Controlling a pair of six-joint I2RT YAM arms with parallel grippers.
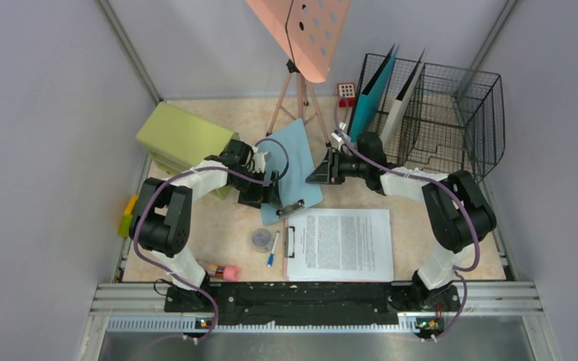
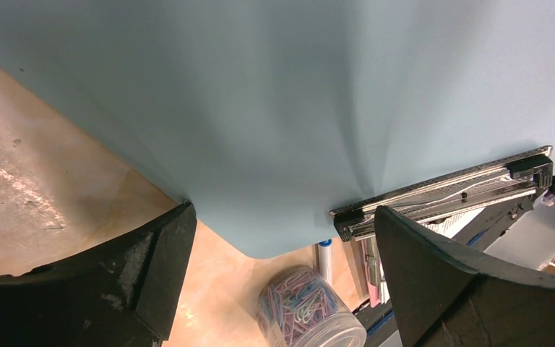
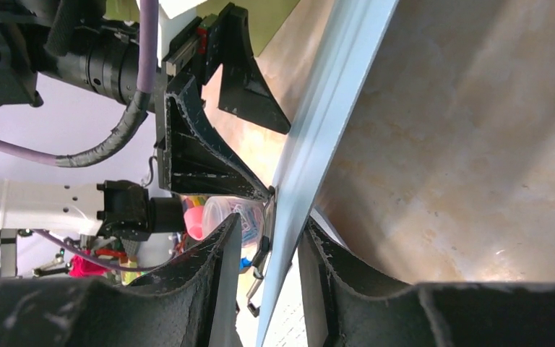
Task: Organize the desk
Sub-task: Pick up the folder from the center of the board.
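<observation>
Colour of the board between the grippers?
Light blue flat clipboard, silver metal clip; best in left wrist view.

Plain grey walls (image 1: 45, 113) stand on the left, at the back and on the right, and thin silver metal posts (image 1: 132, 56) run up the two back corners. A long silver metal rail with grooves (image 1: 308, 299) lies across the near side, and below it is a flat grey metal strip (image 1: 308, 347). Toward the back, a small light green cabinet (image 1: 184, 135) sits on the left, a pink board with round holes (image 1: 308, 26) stands on a wooden tripod (image 1: 301, 94) in the middle, and a black wire basket (image 1: 485, 113) sits on the right; the light is soft and even.
</observation>
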